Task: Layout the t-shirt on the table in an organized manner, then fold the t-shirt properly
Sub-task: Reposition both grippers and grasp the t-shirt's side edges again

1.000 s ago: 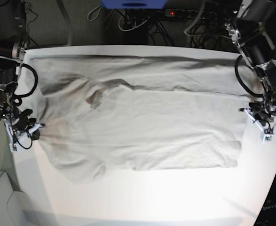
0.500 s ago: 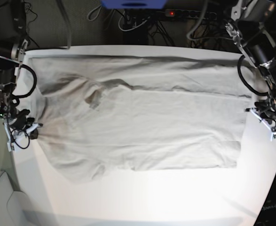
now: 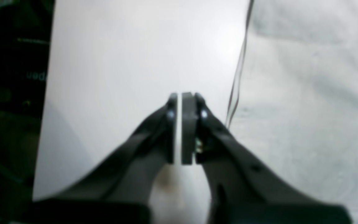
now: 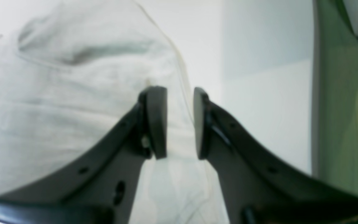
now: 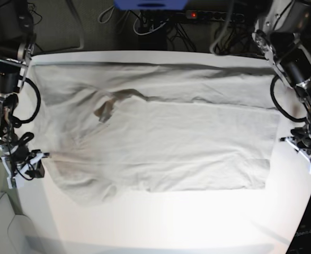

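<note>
- Shirt (image 5: 160,143) spread flat across most of the table (image 5: 160,227), lying sideways: collar and sleeves toward the right-arm side, hem toward the left-arm side. Likely laid lengthwise so each arm reaches one end.
- Laid out but not tidy: a long crease along the far edge, wrinkles near the collar, near sleeve bunched at the front corner. Folding not yet begun, by the look of it.
- Left gripper (image 3: 179,96) over bare table just beside the hem, apart from the cloth. Jaws nearly pressed together, only a thin slit of light between the pads, nothing pinched. Moving beside the hem, jaws just starting to open.
- Right gripper (image 4: 179,121) above the shirt's edge at the sleeve end. Jaws spread, a clear gap between the pads, cloth visible through the gap but not clamped.
- Judged next need: smoothing the bunched sleeve and far crease before any fold.
- Risk: thin, soft cloth, easy to drag and re-wrinkle with a one-sided pull.
</note>
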`<state>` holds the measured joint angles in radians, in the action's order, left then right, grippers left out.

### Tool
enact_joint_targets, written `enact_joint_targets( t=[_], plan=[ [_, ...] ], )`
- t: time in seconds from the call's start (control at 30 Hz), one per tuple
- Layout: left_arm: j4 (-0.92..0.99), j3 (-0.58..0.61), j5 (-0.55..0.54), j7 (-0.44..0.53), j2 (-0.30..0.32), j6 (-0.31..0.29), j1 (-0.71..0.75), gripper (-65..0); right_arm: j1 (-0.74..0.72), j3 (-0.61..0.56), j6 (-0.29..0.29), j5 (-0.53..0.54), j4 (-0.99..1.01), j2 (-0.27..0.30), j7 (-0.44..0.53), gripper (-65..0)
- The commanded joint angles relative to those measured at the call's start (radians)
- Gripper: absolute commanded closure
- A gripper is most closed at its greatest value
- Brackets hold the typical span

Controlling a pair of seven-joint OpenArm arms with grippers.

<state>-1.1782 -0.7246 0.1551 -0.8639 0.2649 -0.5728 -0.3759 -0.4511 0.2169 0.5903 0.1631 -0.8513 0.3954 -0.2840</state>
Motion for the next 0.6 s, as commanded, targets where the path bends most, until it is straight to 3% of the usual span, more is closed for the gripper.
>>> enact_joint_targets(
  t=[0.0, 0.17, 0.3, 0.4, 0.57],
  plan=[
    [-0.018, 0.000, -0.005, 0.016, 0.015, 0.007, -0.033, -9.8, -0.030, 0.002, 0.024, 0.006, 0.000, 0.020, 0.021, -16.3],
    [0.004, 0.001, -0.002, 0.024, 0.012, 0.009, -0.068, -35.3, -0.101, -0.001, 0.023, 0.006, 0.122, 0.006, 0.025, -16.3],
    [0.071, 0.003, -0.005, 0.025, 0.004, 0.009, -0.114, -55.3, -0.143, -0.003, 0.021, 0.005, 0.232, 0.006, 0.087, -16.3],
    [0.122, 0.001, -0.005, 0.054, 0.000, 0.009, -0.136, -60.6, -0.143, -0.003, 0.021, 0.005, 0.249, 0.006, 0.105, -16.3],
    [0.234, 0.004, -0.005, 0.190, -0.003, 0.009, -0.143, -60.9, -0.137, -0.003, 0.020, 0.005, 0.249, 0.006, 0.130, -16.3]
  ],
)
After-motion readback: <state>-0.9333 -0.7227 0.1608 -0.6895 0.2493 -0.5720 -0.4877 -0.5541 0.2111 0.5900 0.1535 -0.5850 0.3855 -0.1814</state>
